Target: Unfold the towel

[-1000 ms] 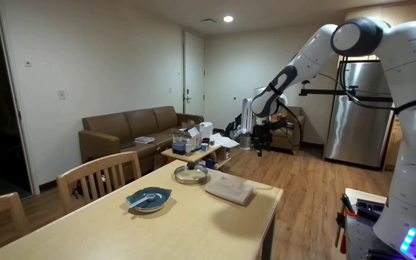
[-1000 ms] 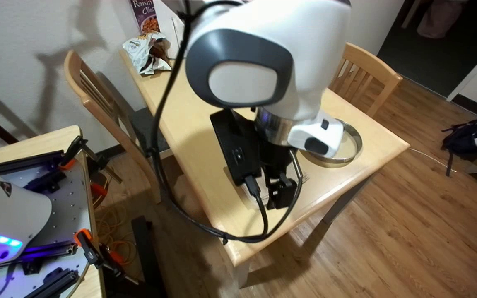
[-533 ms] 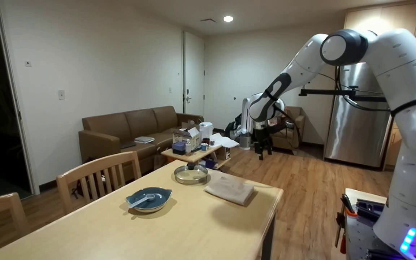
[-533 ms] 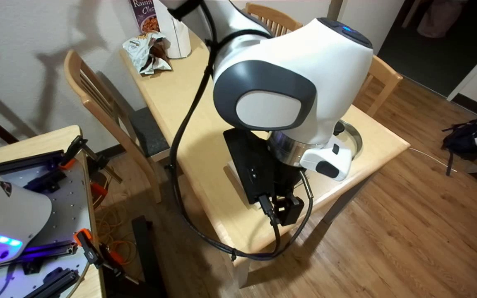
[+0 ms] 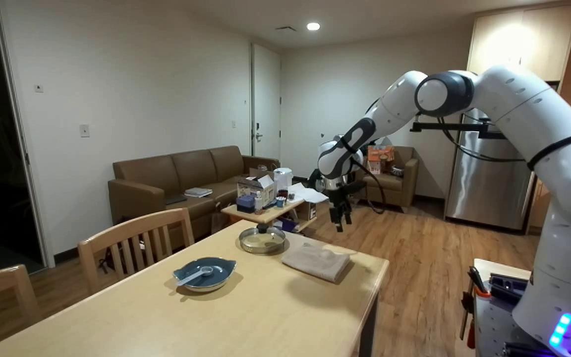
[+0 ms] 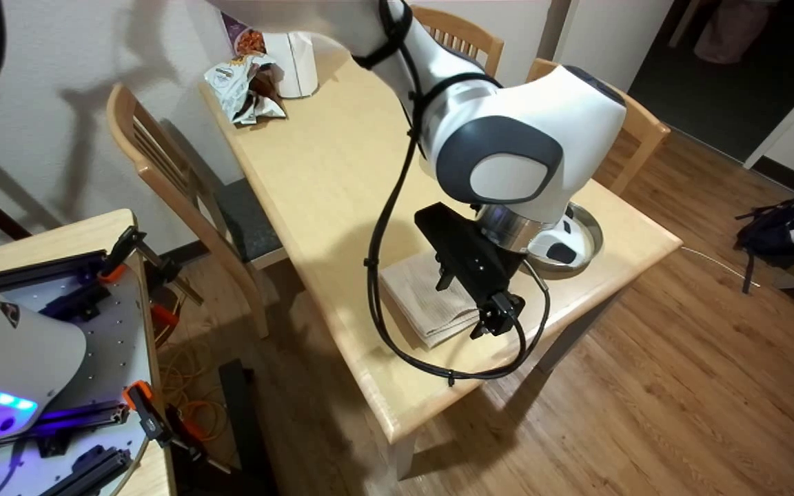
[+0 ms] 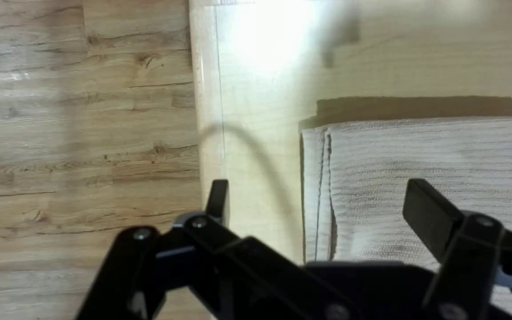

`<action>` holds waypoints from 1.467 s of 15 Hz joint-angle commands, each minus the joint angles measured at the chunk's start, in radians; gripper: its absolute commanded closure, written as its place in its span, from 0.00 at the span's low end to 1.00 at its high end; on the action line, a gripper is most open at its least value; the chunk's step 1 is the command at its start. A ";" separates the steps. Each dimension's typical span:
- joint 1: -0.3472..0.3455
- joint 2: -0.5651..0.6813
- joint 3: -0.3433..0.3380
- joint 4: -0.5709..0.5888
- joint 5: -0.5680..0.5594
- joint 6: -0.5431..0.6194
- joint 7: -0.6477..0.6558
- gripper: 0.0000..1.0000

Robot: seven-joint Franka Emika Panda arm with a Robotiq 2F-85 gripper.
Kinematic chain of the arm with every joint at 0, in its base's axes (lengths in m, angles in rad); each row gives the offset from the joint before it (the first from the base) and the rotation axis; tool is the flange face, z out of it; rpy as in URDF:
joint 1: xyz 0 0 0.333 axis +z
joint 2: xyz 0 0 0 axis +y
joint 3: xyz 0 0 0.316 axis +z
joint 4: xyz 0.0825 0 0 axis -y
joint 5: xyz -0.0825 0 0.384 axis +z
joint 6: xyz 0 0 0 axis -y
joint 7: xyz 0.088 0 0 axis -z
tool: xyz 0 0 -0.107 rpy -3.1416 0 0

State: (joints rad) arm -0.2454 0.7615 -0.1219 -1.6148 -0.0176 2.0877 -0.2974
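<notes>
The off-white ribbed towel point(image 5: 313, 262) lies folded in a flat stack near the end of the table. Its layered edges show in the wrist view, where the towel point(image 7: 371, 155) fills the right side. My gripper point(image 7: 318, 195) is open with nothing held. One of its fingers point(image 7: 431, 218) appears over the towel, and the opposite one stands over the table's edge strip, so the folded edge runs between them. In an exterior view the gripper point(image 5: 343, 225) hangs above the towel, apart from it. The arm hides part of the towel point(image 6: 424, 289) in an exterior view.
Beside the towel is a round glass lid point(image 5: 261, 241) with a dark knob. A blue dish point(image 5: 221, 270) holding a spoon point(image 5: 191, 276) stands farther along the table point(image 5: 246, 317). A crumpled bag point(image 6: 242, 89) sits at the far end. Chairs point(image 6: 163, 172) flank the table.
The arm has come down and shifted, bringing the gripper lower and closer to the towel. More of the towel now shows in an exterior view. The towel itself has not moved.
</notes>
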 commanded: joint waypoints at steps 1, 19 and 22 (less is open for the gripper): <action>-0.025 0.185 0.021 0.245 -0.035 -0.147 -0.055 0.00; -0.043 0.456 0.112 0.574 -0.026 -0.099 -0.162 0.00; -0.032 0.474 0.136 0.581 -0.031 -0.113 -0.186 0.00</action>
State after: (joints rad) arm -0.2703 1.2049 -0.0129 -1.0743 -0.0588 1.9788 -0.4319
